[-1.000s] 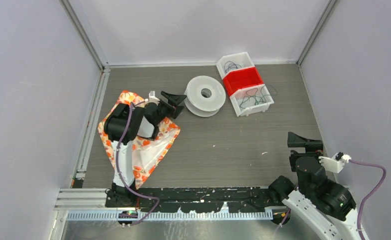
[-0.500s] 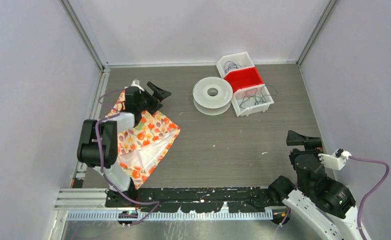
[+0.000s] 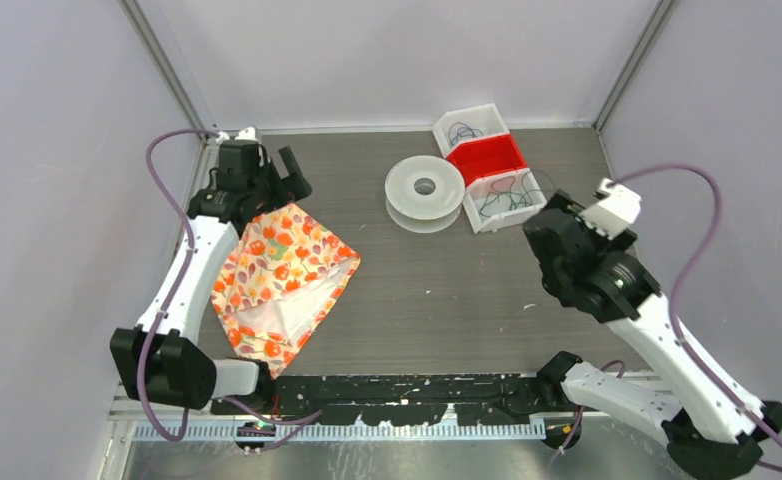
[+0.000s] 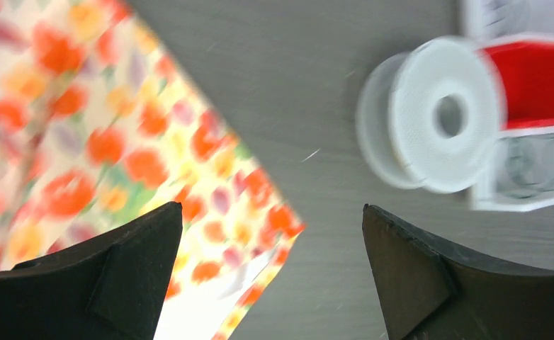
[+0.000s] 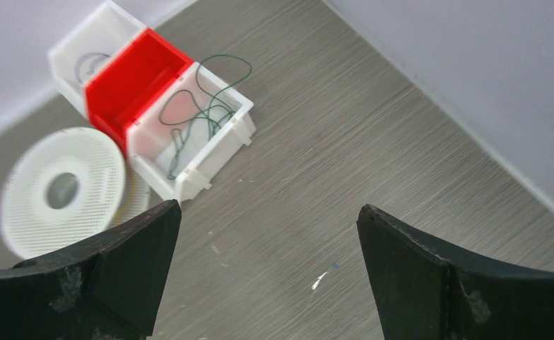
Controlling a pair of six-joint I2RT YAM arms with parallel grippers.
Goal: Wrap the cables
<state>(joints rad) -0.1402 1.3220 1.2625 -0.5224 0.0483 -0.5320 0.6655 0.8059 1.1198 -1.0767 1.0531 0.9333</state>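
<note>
Hovering near the white bins (image 5: pixel 214 152), the right gripper (image 5: pixel 267 209) has its fingers spread, empty; the left gripper (image 4: pixel 272 219), likewise spread, hangs over the flowered cloth (image 4: pixel 83 142), far left. The cables (image 5: pixel 202 106) lie loose in the bins beside the spool (image 5: pixel 63 191), so wrapping seems unstarted. Next comes pinching one thin wire cleanly.

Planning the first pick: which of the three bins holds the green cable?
The white bin at the row's near end, beside the red bin; its green cable loops over the rim.
</note>
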